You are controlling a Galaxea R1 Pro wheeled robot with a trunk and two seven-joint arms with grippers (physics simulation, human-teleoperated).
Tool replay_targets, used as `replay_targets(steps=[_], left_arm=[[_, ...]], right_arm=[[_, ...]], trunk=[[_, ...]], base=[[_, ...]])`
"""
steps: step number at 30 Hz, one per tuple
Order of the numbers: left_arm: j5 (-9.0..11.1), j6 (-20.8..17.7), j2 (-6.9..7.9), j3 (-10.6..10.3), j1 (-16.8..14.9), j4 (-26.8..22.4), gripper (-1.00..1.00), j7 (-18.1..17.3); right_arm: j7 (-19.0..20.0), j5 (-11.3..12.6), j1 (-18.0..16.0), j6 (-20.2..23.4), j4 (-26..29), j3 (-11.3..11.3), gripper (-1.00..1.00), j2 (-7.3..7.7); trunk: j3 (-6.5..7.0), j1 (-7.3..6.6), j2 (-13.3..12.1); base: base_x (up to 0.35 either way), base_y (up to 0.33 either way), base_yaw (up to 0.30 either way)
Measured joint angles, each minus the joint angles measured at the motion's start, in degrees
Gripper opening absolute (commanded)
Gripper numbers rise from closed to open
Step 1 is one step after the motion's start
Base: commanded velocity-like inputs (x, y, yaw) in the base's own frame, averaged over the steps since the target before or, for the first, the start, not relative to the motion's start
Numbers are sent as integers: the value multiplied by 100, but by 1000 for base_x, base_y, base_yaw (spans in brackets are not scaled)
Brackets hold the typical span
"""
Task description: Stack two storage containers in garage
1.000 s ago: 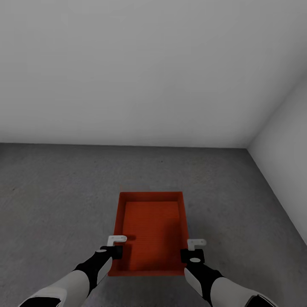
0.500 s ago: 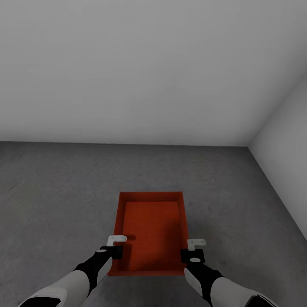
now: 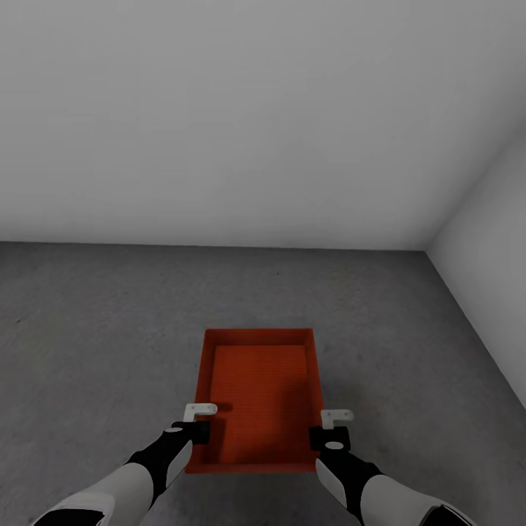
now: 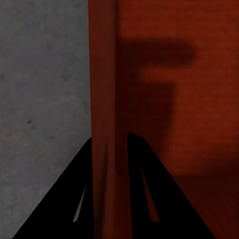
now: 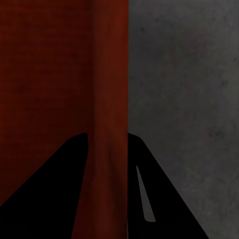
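One orange-red storage container (image 3: 256, 394) lies lengthwise in front of me over the dark grey floor (image 3: 102, 329) of the garage. My left gripper (image 3: 199, 422) is shut on its left side wall near the close end. In the left wrist view that wall (image 4: 104, 99) runs between the two dark fingers (image 4: 79, 199). My right gripper (image 3: 333, 428) is shut on the right side wall (image 5: 109, 99) in the same way. I cannot tell whether the container rests on the floor or hangs just above it. The bin is empty inside.
A plain white wall (image 3: 256, 117) stands ahead, meeting the floor a little beyond the container. A second white wall (image 3: 489, 248) closes the right side and forms a corner at the far right. Bare grey floor spreads to the left and right of the bin.
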State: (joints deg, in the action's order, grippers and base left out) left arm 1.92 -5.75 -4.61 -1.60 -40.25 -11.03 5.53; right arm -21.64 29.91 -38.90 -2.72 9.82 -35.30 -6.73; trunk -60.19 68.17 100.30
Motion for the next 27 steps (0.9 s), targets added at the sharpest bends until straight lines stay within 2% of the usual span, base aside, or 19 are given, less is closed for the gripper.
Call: replay_targets(steps=[24, 27], left_arm=[[0, 2, 0, 3, 0, 1, -100, 0], [0, 1, 0, 1, 0, 1, -100, 1]], right_arm=[[-1, 10, -3, 0, -1, -10, -100, 0], [-1, 14, -2, 0, -2, -12, -100, 0]], trunk=[[-190, 0, 0], [-263, 65, 119]], base=[[0, 0, 0], [0, 0, 0]])
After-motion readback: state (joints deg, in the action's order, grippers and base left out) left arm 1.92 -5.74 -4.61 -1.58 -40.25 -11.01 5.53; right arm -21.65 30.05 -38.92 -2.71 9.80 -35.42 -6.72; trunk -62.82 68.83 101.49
